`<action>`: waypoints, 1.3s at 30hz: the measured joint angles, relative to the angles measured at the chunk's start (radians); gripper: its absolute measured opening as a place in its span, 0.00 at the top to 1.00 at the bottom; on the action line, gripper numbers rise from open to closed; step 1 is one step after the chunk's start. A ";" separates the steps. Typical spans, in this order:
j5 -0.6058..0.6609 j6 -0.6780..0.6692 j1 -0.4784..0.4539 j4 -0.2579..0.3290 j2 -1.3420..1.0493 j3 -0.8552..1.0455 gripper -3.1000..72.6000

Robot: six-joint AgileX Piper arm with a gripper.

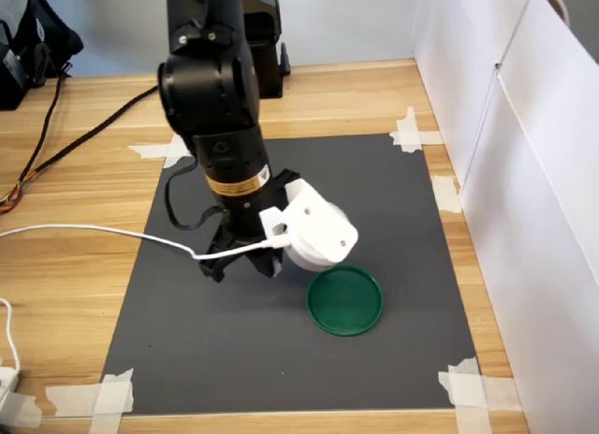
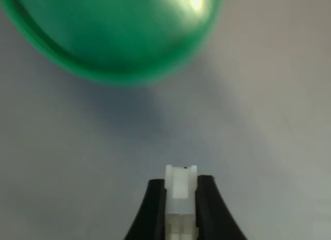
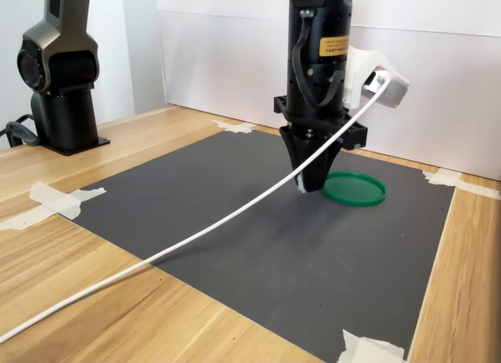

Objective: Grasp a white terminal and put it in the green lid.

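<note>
In the wrist view my gripper point(image 2: 181, 187) is shut on the white terminal point(image 2: 181, 179), a small ridged block standing up between the two black fingers. The green lid point(image 2: 119, 33) lies flat on the grey mat just ahead of the fingertips, apart from them. In the first exterior view the lid point(image 1: 344, 300) sits to the right of the arm, whose fingertips can be seen. In the second exterior view the gripper point(image 3: 307, 186) points straight down close above the mat, just left of the lid point(image 3: 354, 188), with a speck of white at its tip.
A dark grey mat point(image 1: 281, 359) is taped to the wooden table with white tape strips point(image 1: 103, 397). A white cable point(image 3: 196, 234) runs from the wrist across the mat. White panels point(image 1: 524, 172) wall the first exterior view's right. A black stand point(image 3: 63, 73) is at the second exterior view's left.
</note>
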 joint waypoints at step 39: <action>-0.186 0.181 0.155 -0.022 0.055 0.000 0.44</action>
